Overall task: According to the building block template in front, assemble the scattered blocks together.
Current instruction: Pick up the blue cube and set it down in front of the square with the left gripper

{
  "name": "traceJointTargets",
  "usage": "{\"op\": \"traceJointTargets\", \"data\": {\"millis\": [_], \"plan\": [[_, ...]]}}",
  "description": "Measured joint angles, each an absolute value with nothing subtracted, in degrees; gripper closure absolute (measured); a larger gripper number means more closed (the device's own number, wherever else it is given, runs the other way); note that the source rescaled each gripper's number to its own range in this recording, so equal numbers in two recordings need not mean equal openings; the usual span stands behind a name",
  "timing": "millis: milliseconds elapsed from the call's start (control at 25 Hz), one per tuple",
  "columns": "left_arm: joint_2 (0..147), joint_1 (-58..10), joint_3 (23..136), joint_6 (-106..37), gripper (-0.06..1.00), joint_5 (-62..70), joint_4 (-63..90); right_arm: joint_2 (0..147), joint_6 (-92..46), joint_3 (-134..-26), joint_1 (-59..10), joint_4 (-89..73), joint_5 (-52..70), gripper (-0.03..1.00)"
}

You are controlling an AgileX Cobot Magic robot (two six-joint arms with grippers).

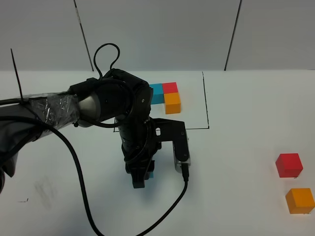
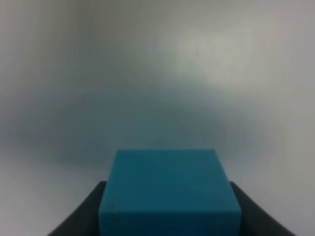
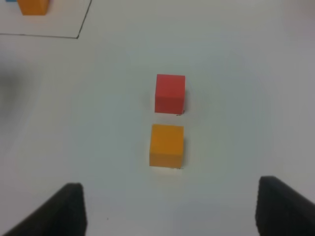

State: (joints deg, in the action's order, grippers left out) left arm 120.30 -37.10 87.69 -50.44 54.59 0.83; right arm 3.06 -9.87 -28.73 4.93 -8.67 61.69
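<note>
Grasp check: left gripper (image 1: 142, 178) is clenched on the blue cube (image 2: 170, 189), just on the near side of the framed template (image 1: 165, 96). Whether it's lifted or resting on the table (image 1: 236, 147) is unclear. Best to set it down flat, square to the frame, with space to its right. Red cube (image 1: 288, 164) and orange cube (image 1: 300, 200) sit far right, under the spread, empty right gripper (image 3: 172, 209).
</note>
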Motion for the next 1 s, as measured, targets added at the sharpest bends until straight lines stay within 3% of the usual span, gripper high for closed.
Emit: {"op": "traceJointTargets", "data": {"millis": [1000], "plan": [[125.86,-37.9,87.69,-53.08,0.94,43.89,-4.16,3.06,-9.87,-28.73,4.93,-8.67,61.69,0.34]]}}
